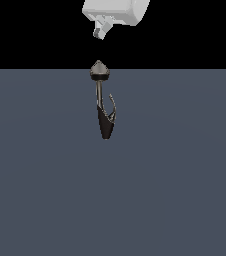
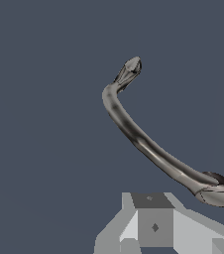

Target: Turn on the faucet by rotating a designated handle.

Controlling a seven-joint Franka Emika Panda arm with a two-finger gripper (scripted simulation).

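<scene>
The faucet (image 1: 104,100) stands in the middle of the exterior view: a pale cone top, a thin stem and a dark base tapering to a point. The handle (image 1: 112,107) is a thin grey hook branching off the base on the exterior view's right. My gripper (image 1: 100,34) hangs from the white hand at the top, above the cone and apart from it. Its fingers look pressed together and hold nothing. In the wrist view the faucet (image 2: 143,141) shows as a long curved grey tube, and the gripper (image 2: 153,225) lies close to the tube's dark wide end without touching it.
A flat blue-grey floor (image 1: 185,190) spreads around the faucet. A black background fills the top of the exterior view. Nothing else stands near the faucet.
</scene>
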